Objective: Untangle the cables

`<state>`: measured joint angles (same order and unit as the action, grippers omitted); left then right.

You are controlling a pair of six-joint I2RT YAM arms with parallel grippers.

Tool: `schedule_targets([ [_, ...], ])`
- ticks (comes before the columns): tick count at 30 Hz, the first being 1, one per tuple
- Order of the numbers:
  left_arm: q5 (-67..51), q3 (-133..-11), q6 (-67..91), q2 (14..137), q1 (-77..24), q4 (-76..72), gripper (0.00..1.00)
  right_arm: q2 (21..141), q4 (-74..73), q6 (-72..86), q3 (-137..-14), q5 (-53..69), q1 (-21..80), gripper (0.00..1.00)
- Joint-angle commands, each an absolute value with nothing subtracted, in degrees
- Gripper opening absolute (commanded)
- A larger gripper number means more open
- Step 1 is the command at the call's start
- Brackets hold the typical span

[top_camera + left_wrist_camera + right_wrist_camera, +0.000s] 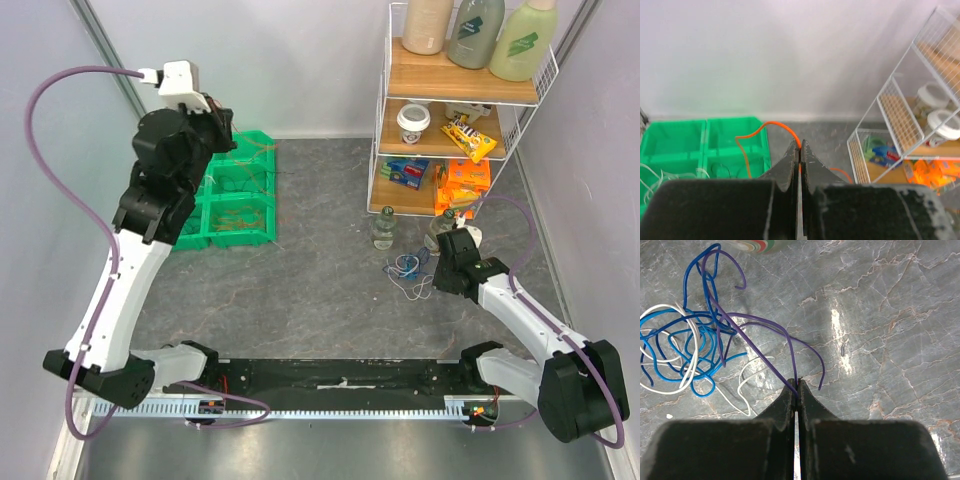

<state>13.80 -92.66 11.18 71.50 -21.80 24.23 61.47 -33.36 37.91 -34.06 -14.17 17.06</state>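
Nearest the lens, the right pincer (796, 390) is seen clamped on a purple cable (752, 345). The strand is stretched from the tips back into the tangle (685, 347) of blue and white cables, flat on the desk (880, 340), ahead and left. A pull along the strand, away from the tangle, is judged due. The left pincer (799, 145) is closed on an orange cable (775, 124), well apart from the tangle, over green bins (675, 140). The right grip is shown by its wrist view only; the gap between the arms, by the top view only.
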Motion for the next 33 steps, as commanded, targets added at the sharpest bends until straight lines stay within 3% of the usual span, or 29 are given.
schedule_targets([
  [1, 15.71, -95.54, 6.6, 69.78, -21.8, 16.61, 0.02, 61.17, -31.82, 37.88, -33.49, -13.97, 16.96, 0.0],
  [8, 24.34, -95.89, 2.29, 70.75, -21.8, 14.68, 0.02, 61.26, -31.82, 37.53, -33.75, -13.98, 16.96, 0.0],
  [18, 26.28, -91.41, 2.1, 72.07, -21.45, 13.27, 0.02, 61.96, -31.73, 37.35, -34.01, -14.24, 16.96, 0.0],
  [33, 26.54, -103.8, -3.87, 77.08, -21.45, 8.97, 0.02, 62.23, -31.64, 37.27, -34.01, -14.41, 16.96, 0.0],
])
